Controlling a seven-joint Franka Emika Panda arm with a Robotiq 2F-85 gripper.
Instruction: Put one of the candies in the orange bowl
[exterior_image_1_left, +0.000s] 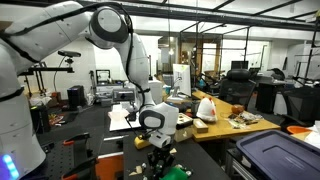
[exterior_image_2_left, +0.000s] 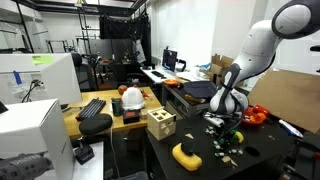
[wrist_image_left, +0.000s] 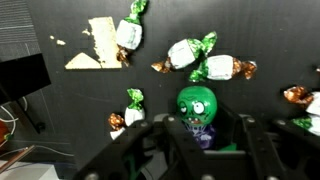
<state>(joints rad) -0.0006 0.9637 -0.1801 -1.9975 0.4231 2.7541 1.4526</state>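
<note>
Hovering low over the counter (wrist_image_left: 260, 25), the end effector (wrist_image_left: 203, 128) is partly closed, grasping a toy; wrapped candies (wrist_image_left: 190, 52) lie scattered ahead, the toy's green head (wrist_image_left: 197, 103) right between its fingers; what seems the orange bowl (exterior_image_2_left: 258, 115) sits near, keeping the carry short.

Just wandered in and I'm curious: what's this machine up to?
A white robot arm hangs low over a black table strewn with green-wrapped candies. Its jaws are closed on a green-headed toy, gripping it. No candy is picked up yet; what looks like the orange bowl sits nearby.
</note>
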